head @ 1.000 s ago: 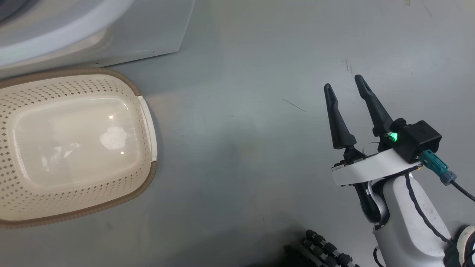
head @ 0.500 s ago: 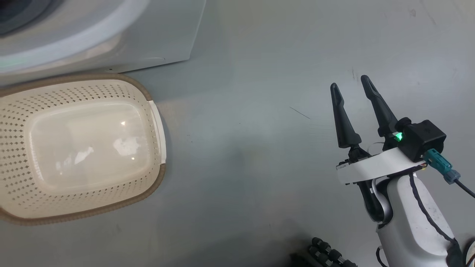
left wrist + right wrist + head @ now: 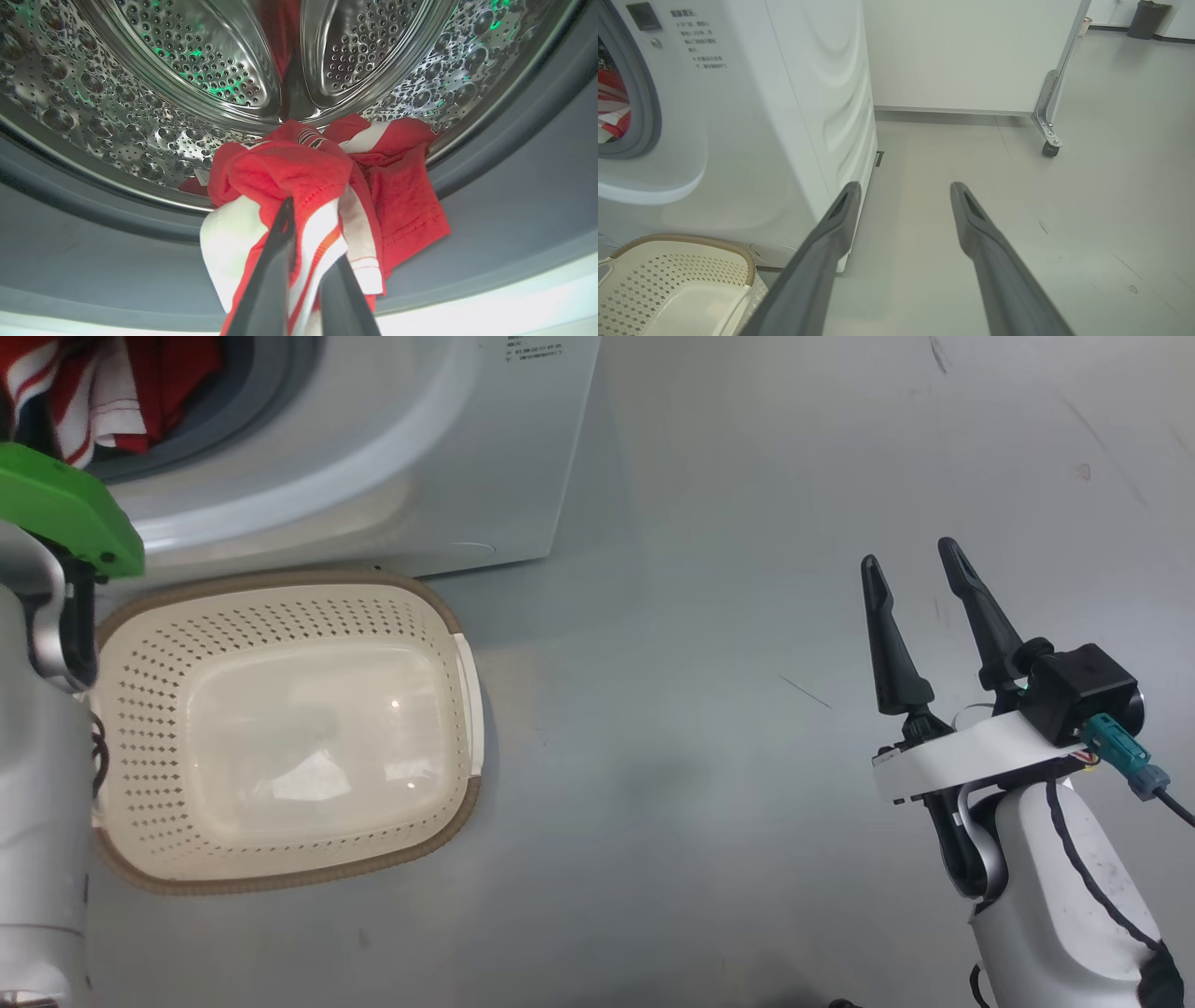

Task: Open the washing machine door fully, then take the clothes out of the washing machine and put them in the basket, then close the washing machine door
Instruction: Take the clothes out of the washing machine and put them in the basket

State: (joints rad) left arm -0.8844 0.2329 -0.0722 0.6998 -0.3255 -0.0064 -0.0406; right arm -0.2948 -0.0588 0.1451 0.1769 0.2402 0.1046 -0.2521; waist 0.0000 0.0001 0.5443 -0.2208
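Washer (image 3: pixel 420 448): one, white. Its drum (image 3: pixel 117 93) mouth is exposed, so the door step is judged complete.

Floor (image 3: pixel 700 616): grey, carrying washer and basket.

Basket (image 3: pixel 140 709): one, just beside the washer's front, with no garment in it yet.

Clothes (image 3: pixel 303 177): one red-and-white bunch at the drum's lip, draping over the grey gasket (image 3: pixel 93 261). The number of garments cannot be told.

Hands: two. The left hand (image 3: pixel 310 233) is pressed together, pinching the bunch's striped fabric. The right hand (image 3: pixel 910 553) is spread and holds nothing, over bare floor well apart from the basket.

Step in hand: unloading, judged at its first pull. The next move calls for drawing the bunch over the gasket without snagging, then lowering it into the basket and letting go. The door is not yet closed.
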